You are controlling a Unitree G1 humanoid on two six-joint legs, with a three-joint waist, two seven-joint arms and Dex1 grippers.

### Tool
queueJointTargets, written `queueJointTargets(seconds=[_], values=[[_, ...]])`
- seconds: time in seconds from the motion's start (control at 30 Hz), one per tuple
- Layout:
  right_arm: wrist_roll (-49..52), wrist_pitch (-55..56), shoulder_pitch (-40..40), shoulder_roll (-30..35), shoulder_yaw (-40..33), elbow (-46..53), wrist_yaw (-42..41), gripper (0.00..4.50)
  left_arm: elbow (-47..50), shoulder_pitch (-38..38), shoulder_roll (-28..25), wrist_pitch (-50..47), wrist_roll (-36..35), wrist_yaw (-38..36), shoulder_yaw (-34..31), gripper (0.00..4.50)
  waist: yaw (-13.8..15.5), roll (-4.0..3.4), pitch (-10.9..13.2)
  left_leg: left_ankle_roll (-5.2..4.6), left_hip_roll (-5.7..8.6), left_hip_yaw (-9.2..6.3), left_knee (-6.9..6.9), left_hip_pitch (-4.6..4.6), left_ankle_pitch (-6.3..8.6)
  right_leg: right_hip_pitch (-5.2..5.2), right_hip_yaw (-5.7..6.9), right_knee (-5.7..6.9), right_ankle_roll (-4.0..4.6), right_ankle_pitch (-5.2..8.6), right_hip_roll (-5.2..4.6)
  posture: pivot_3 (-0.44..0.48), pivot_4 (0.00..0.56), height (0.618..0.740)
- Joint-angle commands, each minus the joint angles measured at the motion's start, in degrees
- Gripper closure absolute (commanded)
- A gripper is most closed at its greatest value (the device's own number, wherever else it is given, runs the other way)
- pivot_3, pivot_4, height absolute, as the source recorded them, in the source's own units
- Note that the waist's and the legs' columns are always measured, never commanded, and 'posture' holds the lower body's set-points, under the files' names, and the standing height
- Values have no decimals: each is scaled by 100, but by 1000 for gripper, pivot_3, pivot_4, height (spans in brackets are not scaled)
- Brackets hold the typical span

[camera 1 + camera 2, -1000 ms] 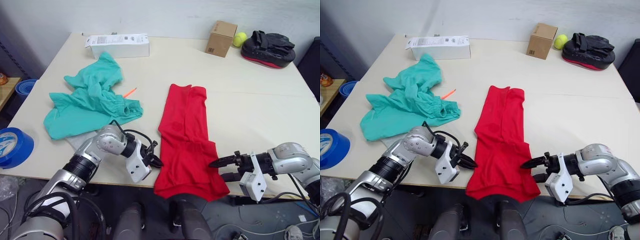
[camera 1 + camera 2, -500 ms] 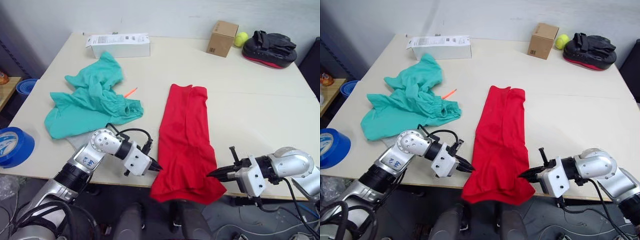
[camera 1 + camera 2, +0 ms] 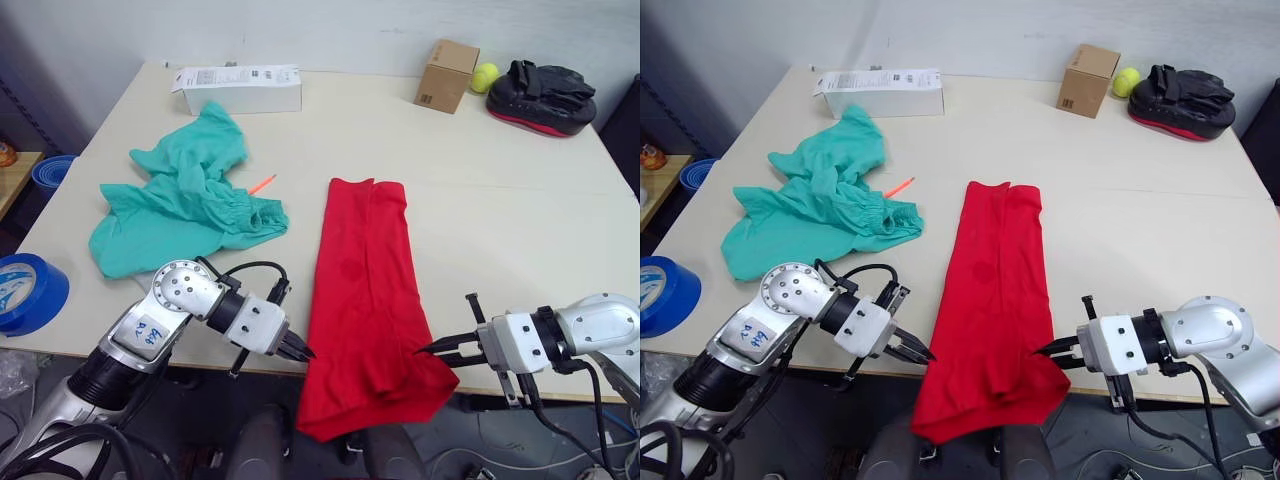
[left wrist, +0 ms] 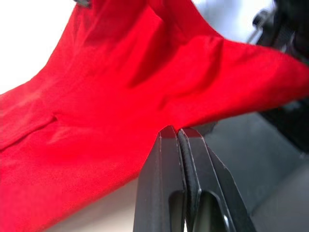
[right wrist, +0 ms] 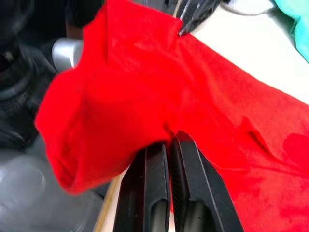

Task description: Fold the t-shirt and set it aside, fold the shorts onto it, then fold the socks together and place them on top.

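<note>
The worktop [image 3: 500,200] carries the whole job, and the t-shirt [image 3: 362,270] is the big change on it: a long red strip already folded lengthwise, it now sits drawn nearer to the front edge than a second ago, its far end pulled back from where it lay and its near end spilling over the edge and hanging in a loose fold. That shift comes from both arms having closed in on the near corners. The left pincer [image 3: 296,351], which was already shut at the cloth's edge a second ago, is still clamped tight on the shirt's left near edge, fingers pressed together with red fabric at the tips in the left wrist view. The right pincer [image 3: 432,349] has now come in and is pinched narrow on the right near corner. I judge the grip for the crosswise fold is made, so the next move should carry these corners up toward the collar end. The shorts [image 3: 185,200] lie crumpled, teal, well apart on the left, untouched, with a small orange pen [image 3: 260,185] just beside them.
</note>
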State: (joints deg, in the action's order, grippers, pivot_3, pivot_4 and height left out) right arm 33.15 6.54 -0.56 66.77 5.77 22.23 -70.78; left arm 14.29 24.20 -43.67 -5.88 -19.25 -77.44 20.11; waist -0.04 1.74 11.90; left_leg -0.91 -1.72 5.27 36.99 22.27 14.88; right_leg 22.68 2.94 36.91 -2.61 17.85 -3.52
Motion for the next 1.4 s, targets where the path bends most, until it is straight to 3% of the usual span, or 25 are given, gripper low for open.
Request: queueJointTargets(seconds=[0.03,0.47,0.8,1.1,1.4], values=[[365,-518,85,79,-423,402,-143,4454,448,3,-45,-866,-494,181,-315,4500,1,0,0,-1,0,-1,0,3,2,1,1,-3,-2,0,0,0,150,740],[58,-2007,-1842,-871,-439,-893,157,4454,-914,1122,999,-2603,-619,1902,-1269,4500,-5,-1,2,-7,3,1,5,15,-2,6,0,-20,-15,-8,0,0,150,740],[-1447,-1969,-3654,-2074,91,-2948,780,4454,-2466,1927,1695,-2098,-35,2833,-1495,4500,-14,-2,3,3,5,8,5,17,4,17,5,-3,-19,-10,1,0,150,740],[-1947,-2269,-4288,-2822,153,-4105,1082,4454,-3905,2585,2262,-1605,303,3245,-1588,4500,-15,-2,3,9,7,13,13,29,1,24,7,-1,-28,-15,0,0,150,740],[-2288,-2286,-4863,-3077,62,-5270,1391,4454,-5539,3380,2614,-1127,562,3484,-1809,4500,-25,-2,3,30,9,22,22,78,-15,92,3,34,-29,-16,0,0,150,740]])
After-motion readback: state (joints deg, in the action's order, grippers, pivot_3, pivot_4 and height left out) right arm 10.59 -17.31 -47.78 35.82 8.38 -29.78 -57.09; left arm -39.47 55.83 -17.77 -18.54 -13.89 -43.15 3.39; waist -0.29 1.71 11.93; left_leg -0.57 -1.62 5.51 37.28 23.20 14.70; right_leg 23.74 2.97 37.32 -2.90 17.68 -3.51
